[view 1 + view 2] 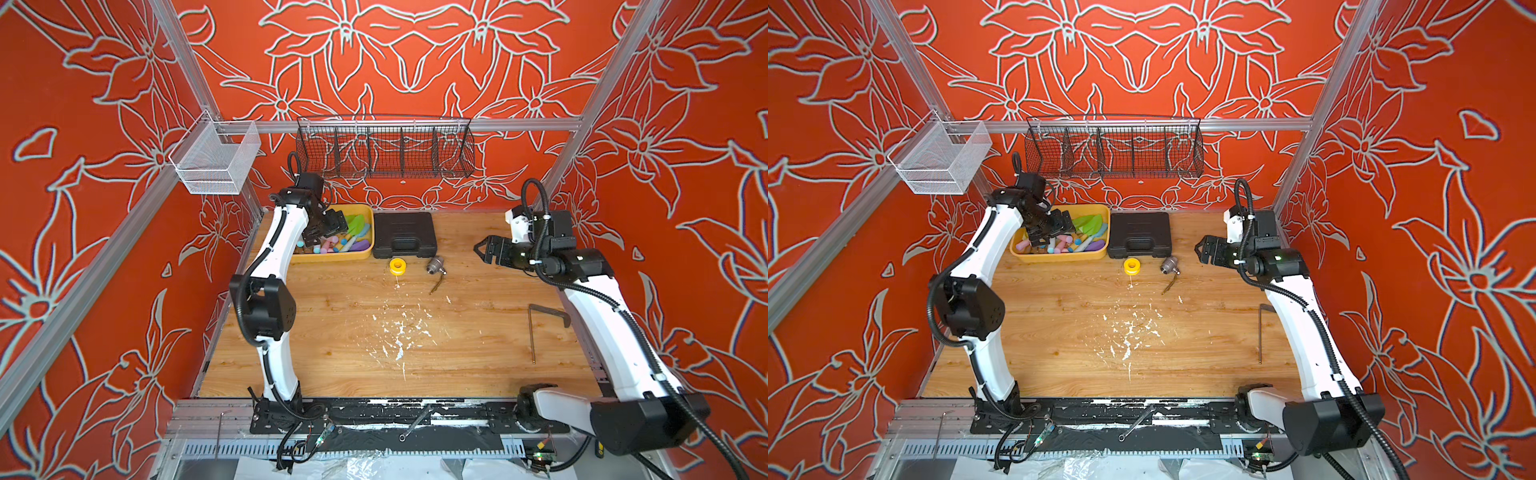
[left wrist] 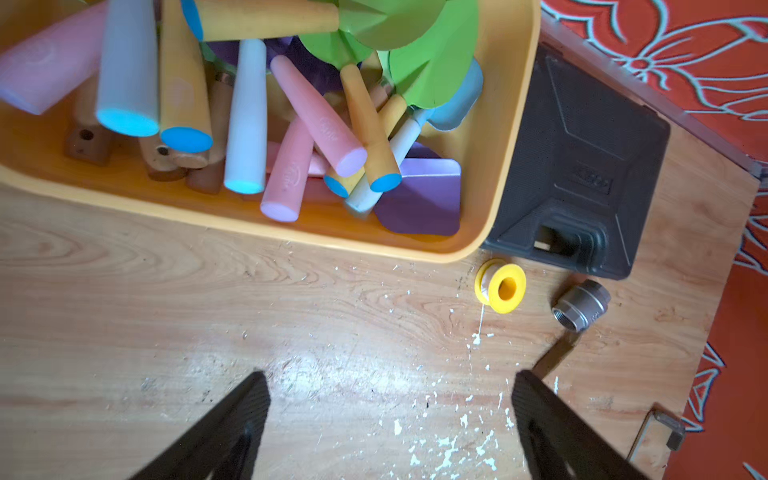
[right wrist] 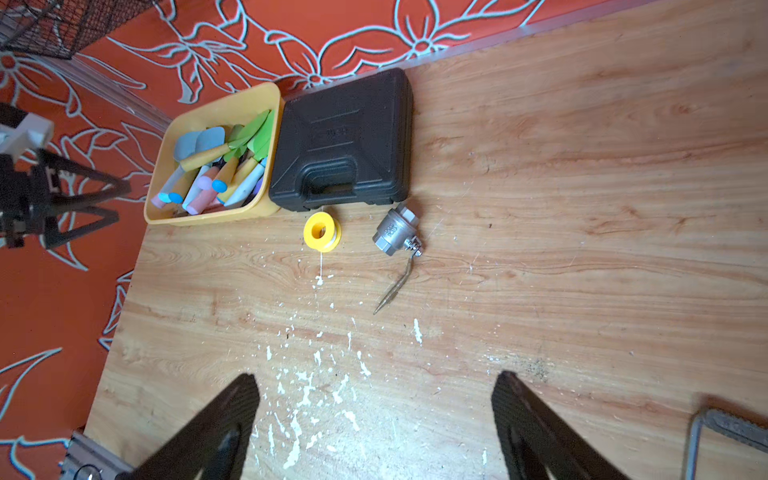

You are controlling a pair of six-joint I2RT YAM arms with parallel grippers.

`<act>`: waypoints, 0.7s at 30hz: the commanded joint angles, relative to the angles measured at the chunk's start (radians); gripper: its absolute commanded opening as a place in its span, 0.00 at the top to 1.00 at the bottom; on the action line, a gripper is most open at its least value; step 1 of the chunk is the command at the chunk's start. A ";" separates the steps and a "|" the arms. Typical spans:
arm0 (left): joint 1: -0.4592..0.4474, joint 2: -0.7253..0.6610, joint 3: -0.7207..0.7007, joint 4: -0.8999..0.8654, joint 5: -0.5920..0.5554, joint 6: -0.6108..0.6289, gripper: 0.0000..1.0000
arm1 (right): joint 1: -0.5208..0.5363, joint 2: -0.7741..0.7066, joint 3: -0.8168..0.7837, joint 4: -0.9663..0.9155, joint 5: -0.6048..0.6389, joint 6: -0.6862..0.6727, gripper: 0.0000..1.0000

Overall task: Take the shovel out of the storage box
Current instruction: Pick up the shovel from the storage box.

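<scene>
The storage box (image 1: 332,258) (image 1: 1059,258) (image 2: 249,224) (image 3: 208,218), a shallow yellow tub, stands at the table's back left. It holds several toy shovels in a jumble. Green blades (image 1: 356,224) (image 2: 424,70) (image 3: 257,133) lie toward its right end, a purple blade (image 2: 419,195) near the front rim. My left gripper (image 1: 326,232) (image 1: 1050,232) (image 2: 390,378) (image 3: 118,203) hovers open over the box's left half, holding nothing. My right gripper (image 1: 482,251) (image 1: 1200,249) (image 3: 376,376) hangs open and empty above the table, right of the black case.
A black tool case (image 1: 405,235) touches the box's right side. In front of it lie a yellow tape roll (image 1: 397,266) and a metal valve (image 1: 435,265). An L-shaped bar (image 1: 536,324) lies near the right edge. Wire baskets (image 1: 384,149) hang on the back rail.
</scene>
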 commanded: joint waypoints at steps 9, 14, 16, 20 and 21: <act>0.006 0.177 0.166 -0.112 0.011 -0.074 0.15 | 0.059 0.132 0.062 -0.186 0.060 0.016 0.14; 0.012 0.214 0.188 -0.105 0.025 -0.091 0.22 | 0.059 0.156 0.054 -0.197 0.083 0.028 0.14; 0.016 0.237 0.211 -0.118 0.032 -0.099 0.23 | 0.059 0.159 0.049 -0.199 0.080 0.029 0.14; 0.017 0.274 0.254 -0.136 0.031 -0.108 0.24 | 0.059 0.158 0.039 -0.190 0.070 0.021 0.14; 0.017 0.283 0.264 -0.140 0.031 -0.113 0.25 | 0.059 0.158 0.037 -0.190 0.067 0.016 0.14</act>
